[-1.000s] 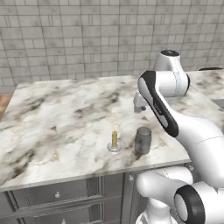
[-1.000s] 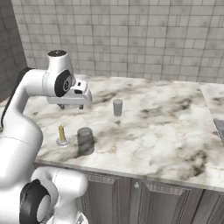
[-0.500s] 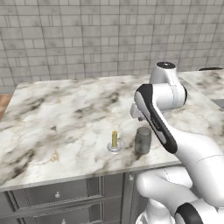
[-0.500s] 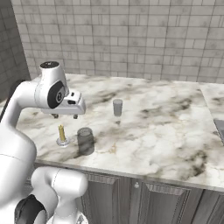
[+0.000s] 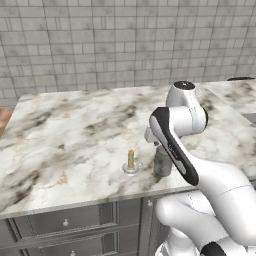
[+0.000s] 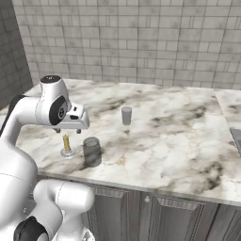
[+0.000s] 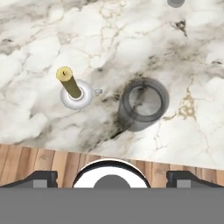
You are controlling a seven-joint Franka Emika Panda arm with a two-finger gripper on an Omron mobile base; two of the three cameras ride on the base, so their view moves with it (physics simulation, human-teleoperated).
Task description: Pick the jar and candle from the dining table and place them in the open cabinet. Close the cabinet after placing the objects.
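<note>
Near the front edge of the dining table, the jar and the candle are seen standing upright, just beside each other but apart — the candle in its small round dish. The gripper is held above them with its jaws spread wide, nothing between them. Farther back on the marble, a small grey cup stands alone — well apart from both.
</note>
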